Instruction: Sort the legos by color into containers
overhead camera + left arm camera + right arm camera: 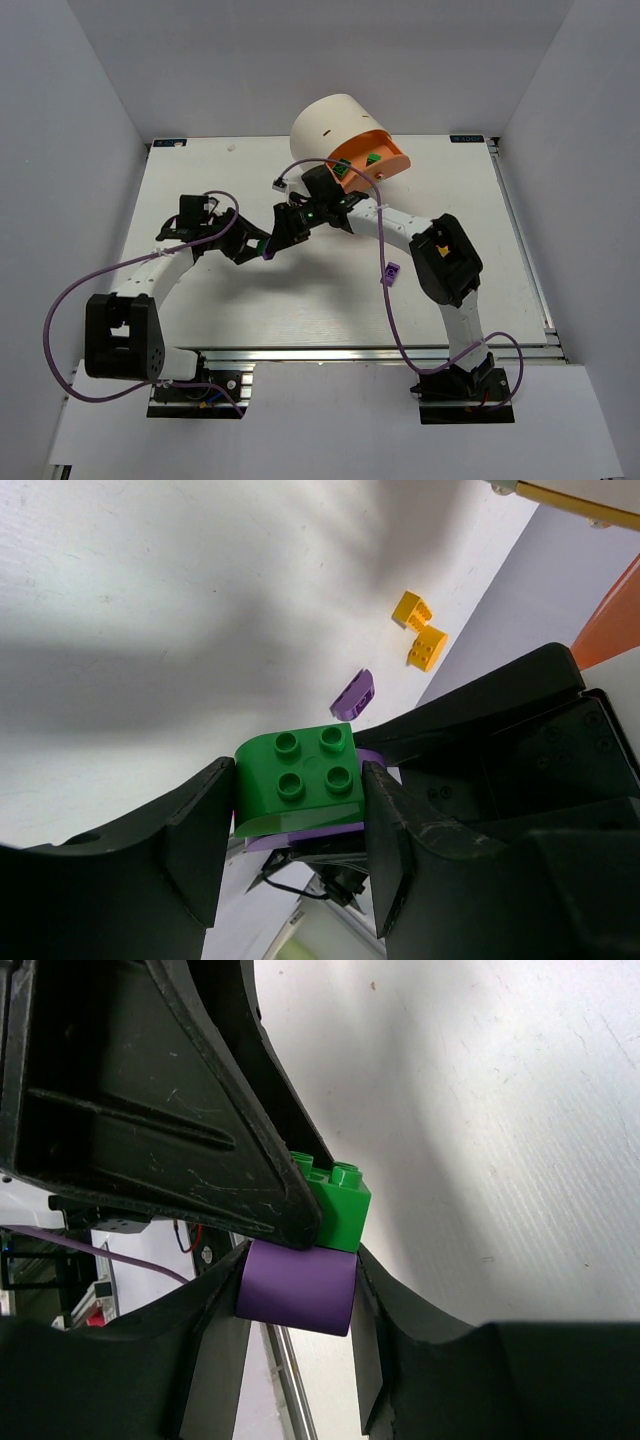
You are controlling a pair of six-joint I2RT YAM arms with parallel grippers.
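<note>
Green lego (298,778) clamped in left gripper (300,792), stuck on purple lego (297,1288) clamped in right gripper (298,1296), middle of the desk (500,220): unsorted. Beyond: loose purple piece (353,694), two yellow legos (420,630). Far edge: drum (330,125), orange drawer (390,168) open, green pieces (373,158) inside.

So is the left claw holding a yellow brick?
No, the left claw pinches a green brick with a purple brick stuck to it.

No text can be read anywhere.
</note>
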